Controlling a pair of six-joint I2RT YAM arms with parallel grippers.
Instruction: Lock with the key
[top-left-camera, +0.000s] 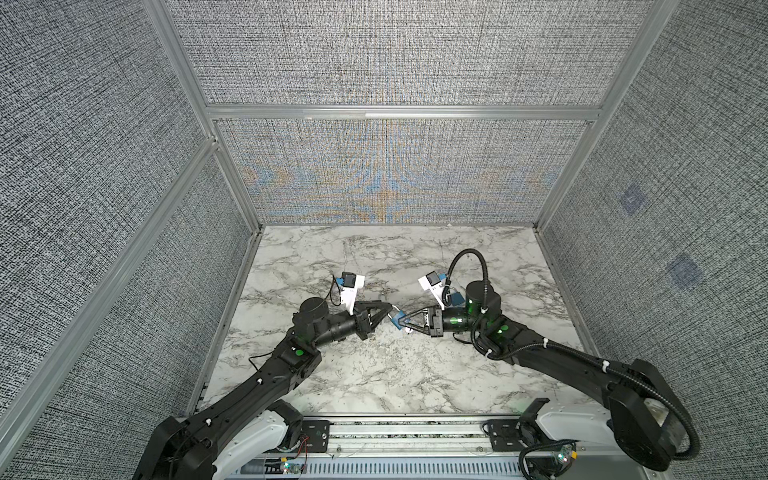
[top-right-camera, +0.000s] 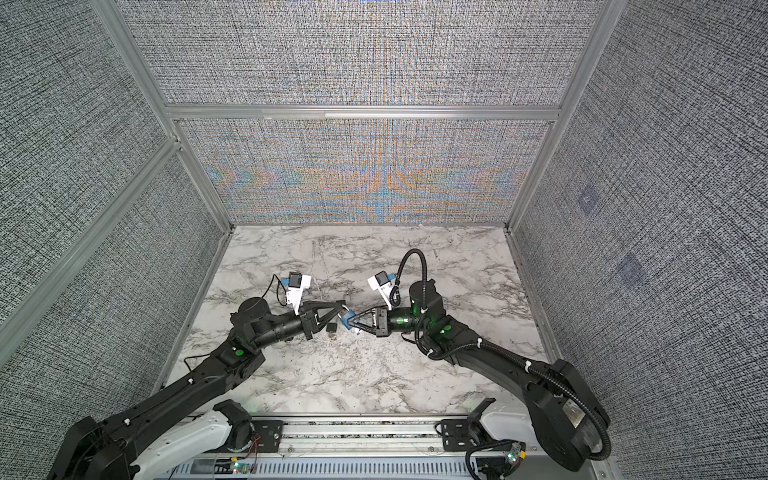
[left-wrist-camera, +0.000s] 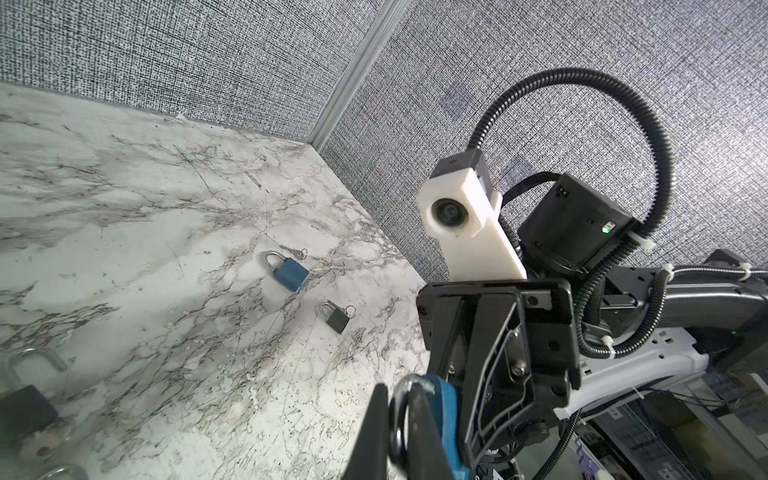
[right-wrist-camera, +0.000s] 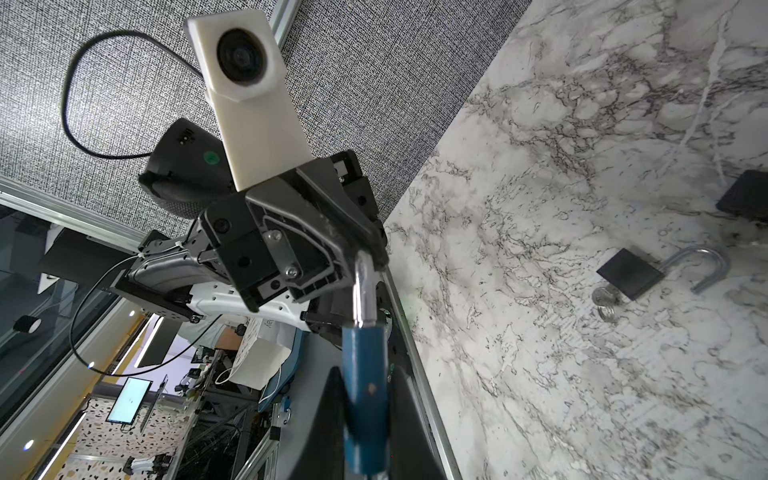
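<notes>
Both arms meet over the marble table (top-left-camera: 374, 374): right gripper (right-wrist-camera: 368, 419) clamped on the blue padlock (right-wrist-camera: 365, 374), left gripper (left-wrist-camera: 398, 419) pinched tight on its shackle (right-wrist-camera: 362, 286). Below that padlock lies an open black padlock (right-wrist-camera: 629, 274), a key (right-wrist-camera: 601, 297) seemingly in it.

Bright, even overhead light; faint soft shadows on marble tabletop (top-left-camera: 374, 374) under left gripper (top-left-camera: 390, 311), right gripper (top-left-camera: 404, 322). Rainbow moiré on woven back wall (top-left-camera: 395, 174) beyond both. Edges bowed. Glare on blue padlock (right-wrist-camera: 365, 386) shackle ahead of right gripper; black padlock (left-wrist-camera: 25, 411) beside left gripper blurred.
</notes>
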